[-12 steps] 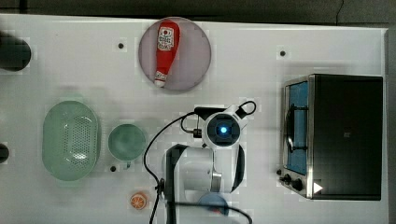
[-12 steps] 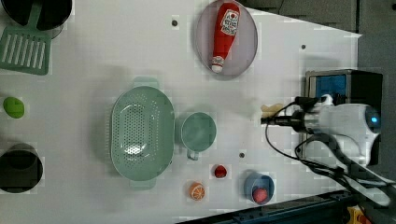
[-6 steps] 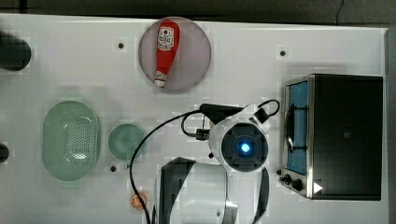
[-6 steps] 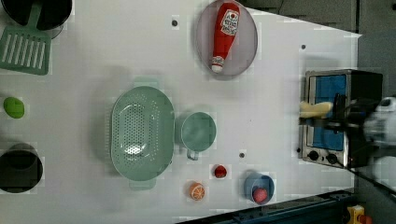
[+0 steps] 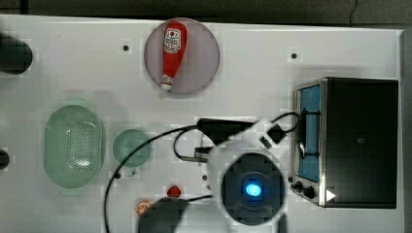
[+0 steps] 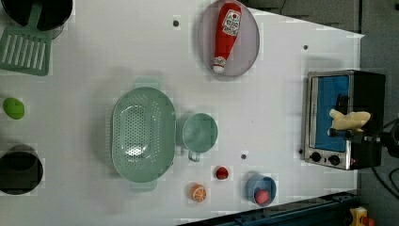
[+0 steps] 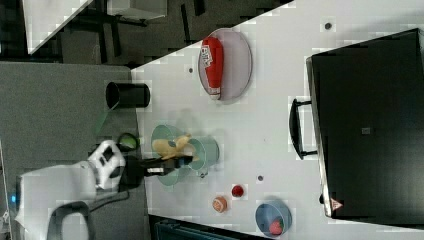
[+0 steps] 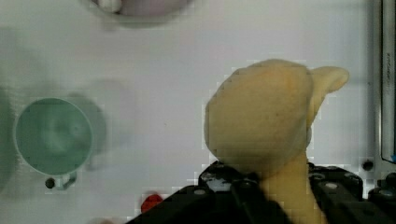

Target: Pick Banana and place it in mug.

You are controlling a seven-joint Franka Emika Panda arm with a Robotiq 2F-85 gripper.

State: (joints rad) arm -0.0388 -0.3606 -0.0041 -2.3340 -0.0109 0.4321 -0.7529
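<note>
Risen since earlier: claw [image 8: 280, 186] pinching banana [image 8: 261, 126], high above table, mug [image 8: 52, 135] well apart.

Pale yellow banana [image 8: 261, 126], teal-green mug [image 8: 52, 136]

My jaws are black; the counter [image 5: 252, 77] is white (the ketchup bottle [image 5: 172, 51] red, the basket [image 6: 142, 134] perforated green).

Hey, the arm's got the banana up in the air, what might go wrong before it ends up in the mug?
The banana sticks far out of the end effector, so it may swing or slip in transit. The mug is small and sits beside the green basket, so a slightly off drop might land there. The banana looks longer than the mug's mouth and may tip out.
</note>
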